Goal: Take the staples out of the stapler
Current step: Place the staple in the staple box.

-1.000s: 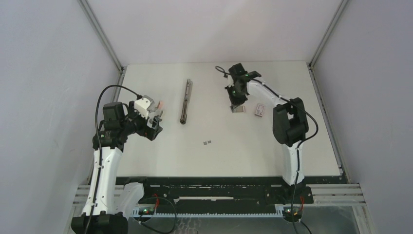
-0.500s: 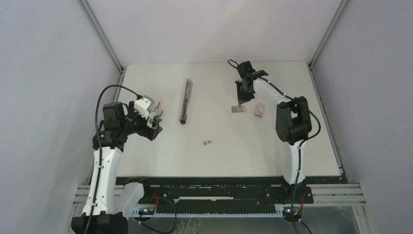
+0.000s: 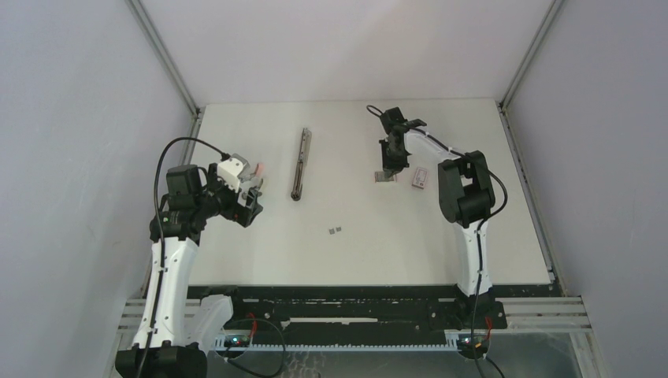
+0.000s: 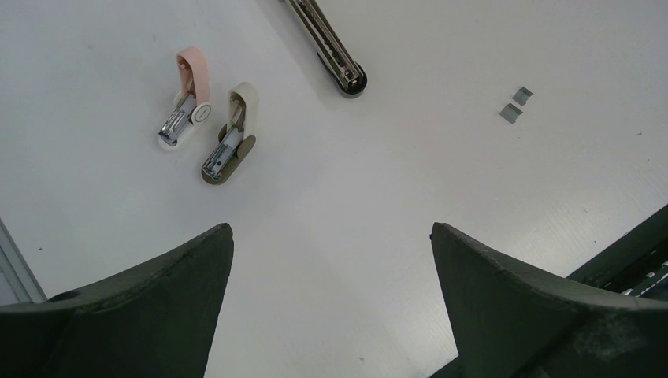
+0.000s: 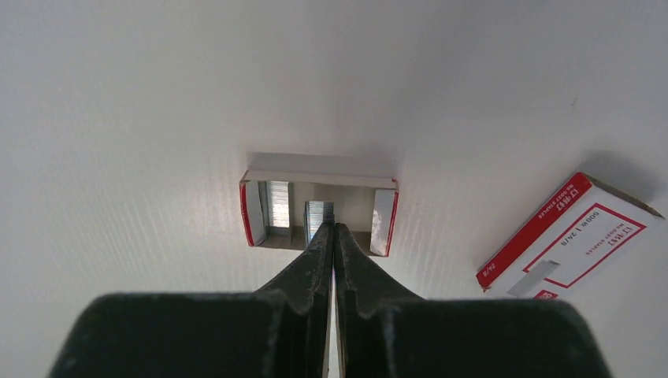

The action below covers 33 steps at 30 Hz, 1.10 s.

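Top external: my left arm stands at the left side of the table (image 3: 236, 260), elbow bent, with the left gripper (image 3: 250, 194) held over the surface. Its jaws are spread wide and hold nothing. My right arm is folded and reaches toward the far side, right gripper (image 3: 387, 167) pointing down at an open box tray (image 3: 384, 178). A closed box (image 3: 420, 178) sits just right of the tray. The stapler (image 3: 300, 164) lies flat and unfolded into one long line running near-far, far-centre, well apart from both grippers. The staples (image 3: 334, 231) are two tiny grey specks side by side, nearer than the stapler, mid-table.

Left wrist: fingers (image 4: 181, 276) are wide apart with bare table between them. I see part of the stapler's metal body and its dark rounded end (image 4: 340, 69). The staples (image 4: 516, 105) are two short strips, close together. A pink remover (image 4: 185, 106) and a cream remover (image 4: 232, 134) lie side by side.

Right wrist: fingertips are pressed together, and I see nothing pinched between them. The tips sit at the near edge of the tray (image 5: 315, 168), with boxed strips (image 5: 277, 205) inside it. The closed box (image 5: 583, 236), red and white, lies to the right.
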Tool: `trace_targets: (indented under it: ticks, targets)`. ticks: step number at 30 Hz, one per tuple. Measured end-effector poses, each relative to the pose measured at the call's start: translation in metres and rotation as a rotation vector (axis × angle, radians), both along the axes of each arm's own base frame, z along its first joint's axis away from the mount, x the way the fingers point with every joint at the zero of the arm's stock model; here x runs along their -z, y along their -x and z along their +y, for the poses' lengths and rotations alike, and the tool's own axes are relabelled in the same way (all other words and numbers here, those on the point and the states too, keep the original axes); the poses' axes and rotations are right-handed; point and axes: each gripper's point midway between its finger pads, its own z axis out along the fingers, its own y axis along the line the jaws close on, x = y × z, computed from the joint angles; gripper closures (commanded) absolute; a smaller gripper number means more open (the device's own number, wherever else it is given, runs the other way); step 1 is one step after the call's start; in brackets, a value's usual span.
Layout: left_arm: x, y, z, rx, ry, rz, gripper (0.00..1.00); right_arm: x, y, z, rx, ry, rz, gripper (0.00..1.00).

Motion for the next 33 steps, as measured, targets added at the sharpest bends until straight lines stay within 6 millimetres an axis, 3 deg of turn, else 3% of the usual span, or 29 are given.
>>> trace_targets:
  ticks: [33]
  targets:
    - [0.001,-0.001,0.000,0.000,0.001,0.006,0.00,0.005,-0.014,0.001,0.011,-0.005,-0.010,1.00]
